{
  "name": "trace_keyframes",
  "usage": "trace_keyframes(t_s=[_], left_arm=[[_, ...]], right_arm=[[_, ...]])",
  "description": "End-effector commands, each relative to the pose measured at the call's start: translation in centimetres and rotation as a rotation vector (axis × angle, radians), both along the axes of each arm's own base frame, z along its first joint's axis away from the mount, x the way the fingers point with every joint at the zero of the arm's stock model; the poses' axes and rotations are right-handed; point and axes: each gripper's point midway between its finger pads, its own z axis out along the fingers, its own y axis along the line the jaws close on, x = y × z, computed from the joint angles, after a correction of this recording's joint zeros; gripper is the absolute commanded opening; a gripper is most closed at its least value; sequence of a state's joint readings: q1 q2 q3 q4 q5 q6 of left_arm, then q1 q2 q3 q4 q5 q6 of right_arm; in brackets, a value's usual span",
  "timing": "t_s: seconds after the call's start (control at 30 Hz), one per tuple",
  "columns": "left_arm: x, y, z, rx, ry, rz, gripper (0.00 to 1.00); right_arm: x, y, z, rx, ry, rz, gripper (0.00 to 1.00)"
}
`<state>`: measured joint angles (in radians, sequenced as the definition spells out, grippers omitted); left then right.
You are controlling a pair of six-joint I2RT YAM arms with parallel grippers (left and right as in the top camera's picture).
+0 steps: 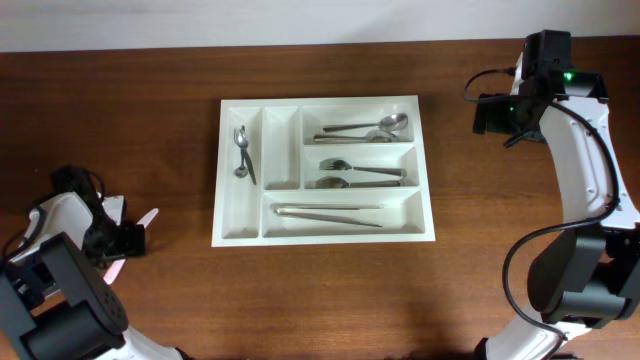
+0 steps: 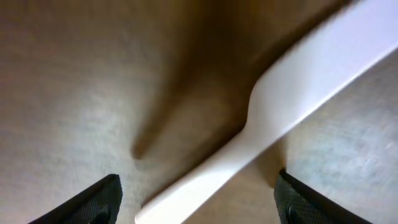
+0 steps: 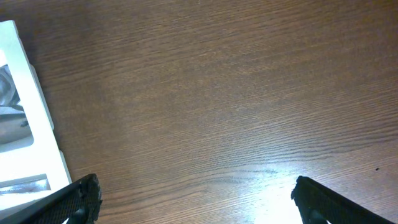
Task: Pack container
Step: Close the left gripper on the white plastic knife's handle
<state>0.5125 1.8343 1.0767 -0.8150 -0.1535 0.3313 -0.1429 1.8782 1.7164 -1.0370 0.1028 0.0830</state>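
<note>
The container (image 1: pixel 320 102), a big white cutlery tray, lies at the table's middle. It holds a small spoon (image 1: pixel 241 150) in a narrow left slot, spoons (image 1: pixel 365 128) at upper right, more metal cutlery (image 1: pixel 355 172) below them, and long thin pieces (image 1: pixel 330 212) in the bottom slot. My left gripper (image 1: pixel 125 240) is low over the table at far left, open astride a pale pink-white plastic utensil (image 2: pixel 311 81) that lies between its fingers (image 2: pixel 102 199) without touching them. My right gripper (image 1: pixel 492 113) hangs open over bare wood to the right of the container (image 3: pixel 31 93).
The pale utensil's tip (image 1: pixel 148 215) pokes out beside the left gripper, and another pale pink end (image 1: pixel 112 268) shows just below it. The left arm's body fills the lower-left corner, and the right arm runs down the right edge. Brown wooden tabletop (image 1: pixel 320 300) surrounds the tray.
</note>
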Motion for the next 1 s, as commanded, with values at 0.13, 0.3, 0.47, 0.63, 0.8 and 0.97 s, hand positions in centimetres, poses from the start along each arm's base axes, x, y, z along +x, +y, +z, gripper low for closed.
trace_keyframes(t_s=[0.13,0.3,0.47,0.63,0.8,0.97], left_arm=[[1.1,-1.0,-1.9,-0.064,-0.053,-0.007,0.8],[1.1,-1.2,-2.0,-0.077,-0.056,-0.007,0.68],[1.1,-2.1,-2.1,-0.119,-0.066,-0.006,0.55],[0.9,-2.3,-2.3,-0.131,-0.063,-0.005,0.37],[1.1,-2.6,-2.3,-0.146,-0.072,-0.005,0.26],[1.3,-2.7,-2.2,-0.156,-0.082,-0.005,0.19]], right_arm=[[0.0,0.0,1.7,0.001,-0.044,-0.011,0.99],[0.0,0.0,1.7,0.001,-0.044,-0.011,0.99],[0.0,0.0,1.7,0.001,-0.044,-0.011,0.99],[0.0,0.0,1.7,0.001,-0.044,-0.011,0.99],[0.0,0.0,1.7,0.001,-0.044,-0.011,0.99],[0.0,0.0,1.7,0.001,-0.044,-0.011,0.99]])
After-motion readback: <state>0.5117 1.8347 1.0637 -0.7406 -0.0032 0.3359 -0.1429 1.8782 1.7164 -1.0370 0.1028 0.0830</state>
